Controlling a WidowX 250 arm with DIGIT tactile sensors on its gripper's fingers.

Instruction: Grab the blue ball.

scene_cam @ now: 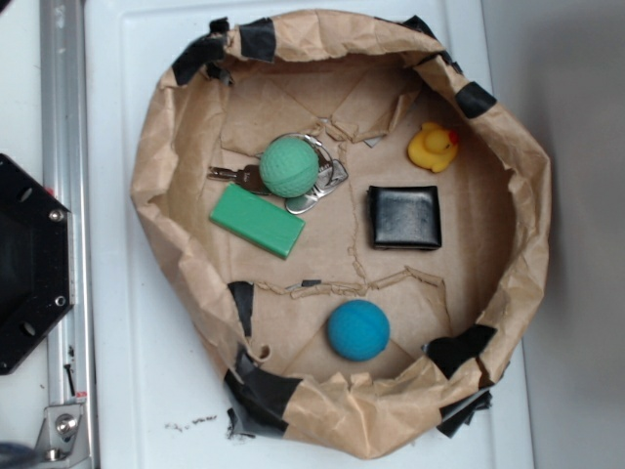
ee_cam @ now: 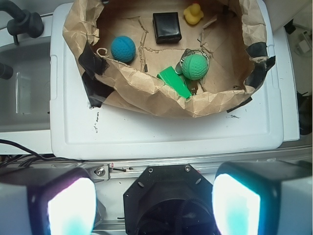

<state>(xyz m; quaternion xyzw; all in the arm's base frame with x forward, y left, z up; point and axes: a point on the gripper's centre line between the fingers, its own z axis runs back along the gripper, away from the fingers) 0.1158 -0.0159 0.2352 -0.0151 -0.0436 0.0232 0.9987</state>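
Fingers [ee_cam: 73,205] spread wide, holding nothing, far from crumpled paper nest [scene_cam: 532,195]. Blue ball [scene_cam: 358,330] alone on floor near taped rim, clear of green ball [scene_cam: 289,166] and black wallet [scene_cam: 404,217].

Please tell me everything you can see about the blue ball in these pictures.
The blue ball is small, round and teal-blue, with a matte, finely textured surface that looks like foam. It looks whole, and it rests on the brown paper floor of the paper nest, near the wall. It lies apart from the other things, and nothing else touches it. In the wrist view the gripper is far from it, with its fingers spread.
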